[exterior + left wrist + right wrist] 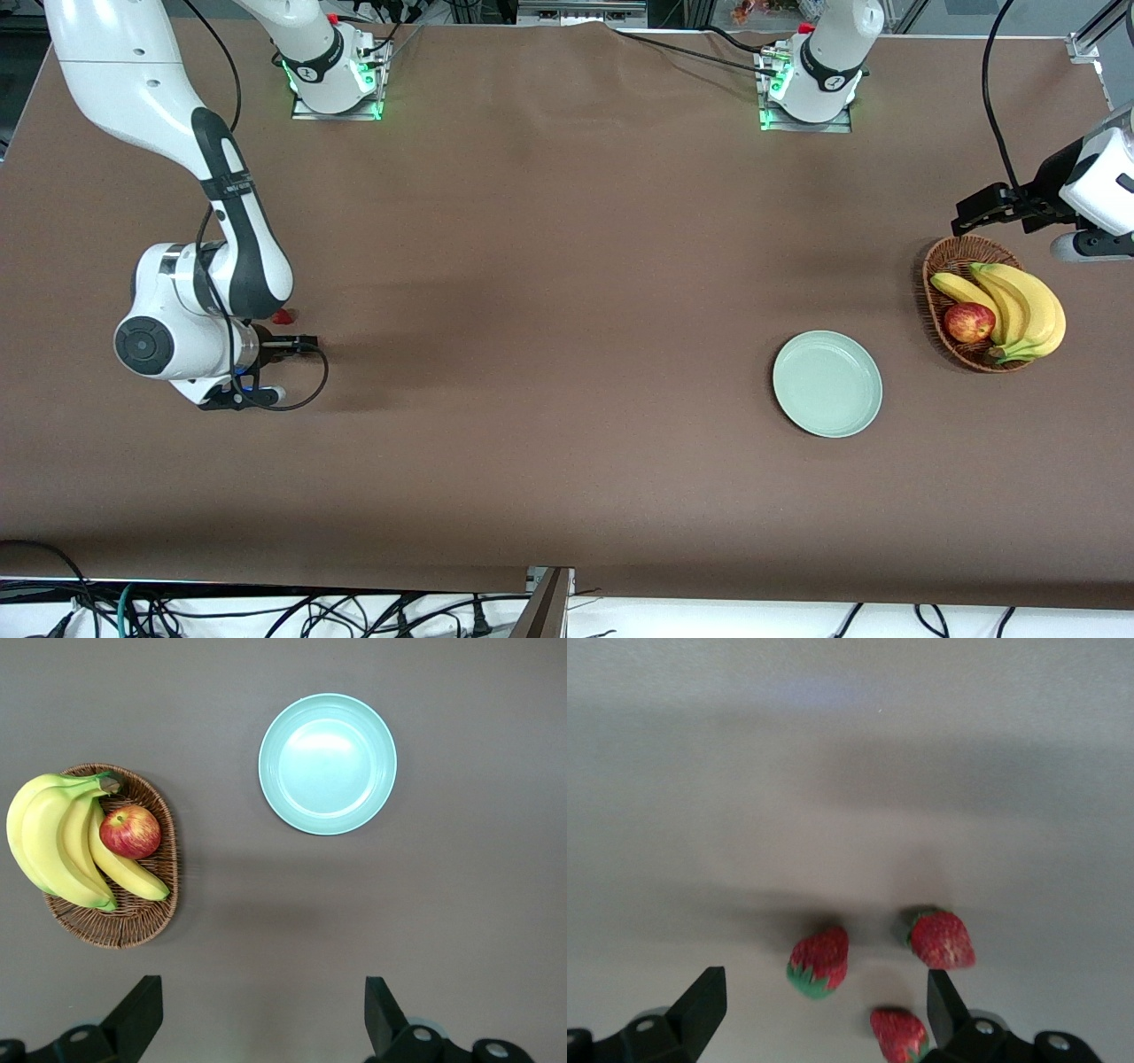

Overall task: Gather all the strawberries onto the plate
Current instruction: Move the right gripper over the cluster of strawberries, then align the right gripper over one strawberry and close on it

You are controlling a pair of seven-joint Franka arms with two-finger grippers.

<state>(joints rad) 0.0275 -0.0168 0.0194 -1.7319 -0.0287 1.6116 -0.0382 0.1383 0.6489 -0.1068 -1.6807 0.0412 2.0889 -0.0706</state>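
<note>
- I am hovering my right gripper, fingers wide apart and empty, over three strawberries lying close together on the surface at the right arm's end.
- They are looking small, light and soft; I am judging a gentle pinch across the red body safest.
- My left gripper is waiting open and empty near the basket; the plate is lying empty just beside it.

Front view: right arm covers the strawberries; one red tip shows at its edge. Left gripper partly cut off at the frame's right edge. Right wrist view: lowest strawberry cropped by the bottom edge.
</note>
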